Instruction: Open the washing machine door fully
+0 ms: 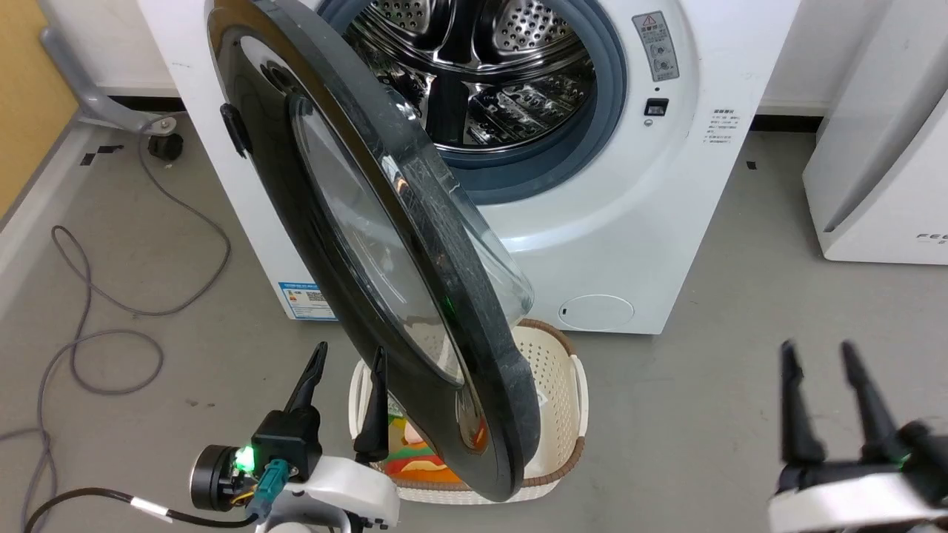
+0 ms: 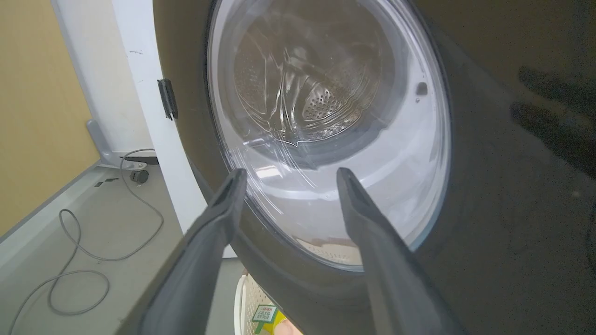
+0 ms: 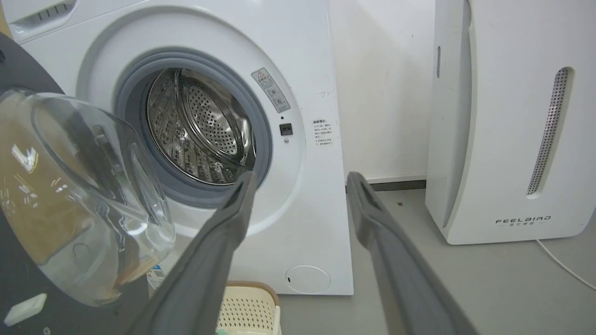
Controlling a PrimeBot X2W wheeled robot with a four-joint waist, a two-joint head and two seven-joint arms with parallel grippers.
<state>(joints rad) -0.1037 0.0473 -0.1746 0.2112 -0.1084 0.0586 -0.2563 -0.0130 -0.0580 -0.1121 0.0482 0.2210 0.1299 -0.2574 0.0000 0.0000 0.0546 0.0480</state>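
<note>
1. The door [image 1: 355, 222] stands swung about halfway out from the washer [image 1: 629, 222], its lower rim over a basket [image 1: 574, 385].
2. The left claw [image 1: 350, 349] is open and empty, just beside the door's outer face, low down.
3. The right claw [image 1: 817, 348] is open and empty, well apart from the door.

The head view looks steeply down on the big white front-loading washing machine [image 1: 629, 222] and its half-swung glossy black round door [image 1: 355, 244]; the left wrist view sits close against that door's outer face; the right wrist view faces the machine's front from farther back; all three share the perforated steel drum [image 1: 481, 66].
</note>
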